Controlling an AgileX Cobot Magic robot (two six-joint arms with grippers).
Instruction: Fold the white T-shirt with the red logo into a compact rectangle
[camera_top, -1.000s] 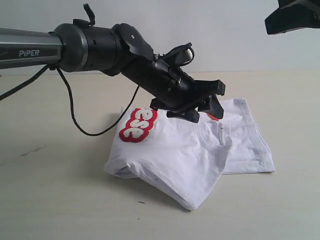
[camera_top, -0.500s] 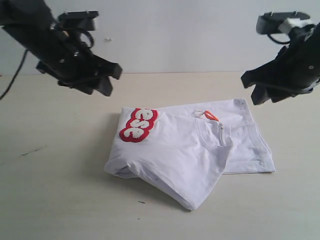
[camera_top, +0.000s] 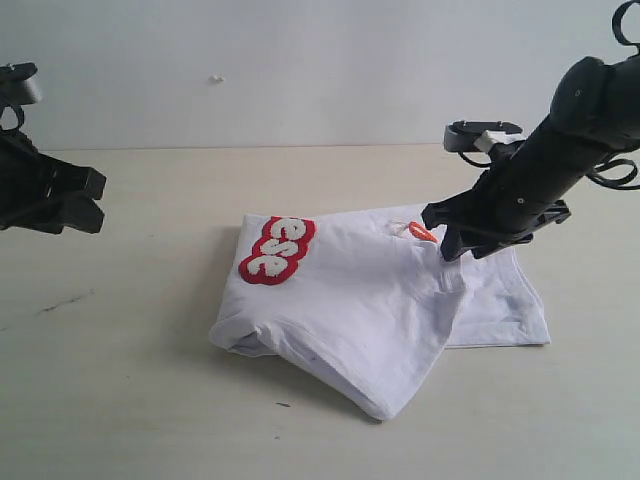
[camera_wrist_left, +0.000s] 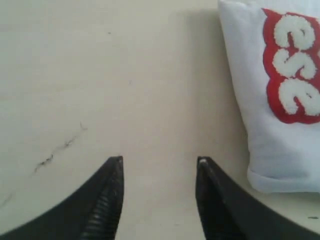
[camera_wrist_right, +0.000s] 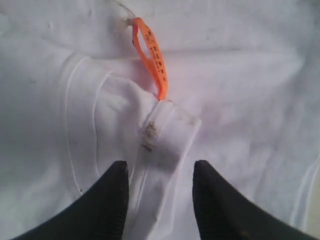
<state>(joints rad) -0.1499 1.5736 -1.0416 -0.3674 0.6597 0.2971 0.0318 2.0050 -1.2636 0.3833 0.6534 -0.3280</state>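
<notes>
The white T-shirt (camera_top: 350, 300) lies folded in a rough, skewed bundle mid-table, with the red logo (camera_top: 277, 250) on its back left corner. My right gripper (camera_top: 446, 237) is down at the collar beside the orange neck tag (camera_top: 424, 232). In the right wrist view its jaws (camera_wrist_right: 160, 167) stand open, astride the raised collar fold (camera_wrist_right: 162, 132) without pinching it. My left gripper (camera_top: 88, 198) hangs open at the far left, over bare table. Its wrist view shows empty open jaws (camera_wrist_left: 160, 162), with the shirt's edge (camera_wrist_left: 270, 150) and logo (camera_wrist_left: 295, 70) off to one side.
The pale wooden table (camera_top: 130, 400) has a dark scratch mark (camera_top: 62, 300) at its left and a plain white wall behind it. A single shirt layer (camera_top: 505, 310) sticks out flat at the bundle's right.
The left arm has drawn back from above the shirt to the far left. The right arm has come down from the upper right onto the collar area.
</notes>
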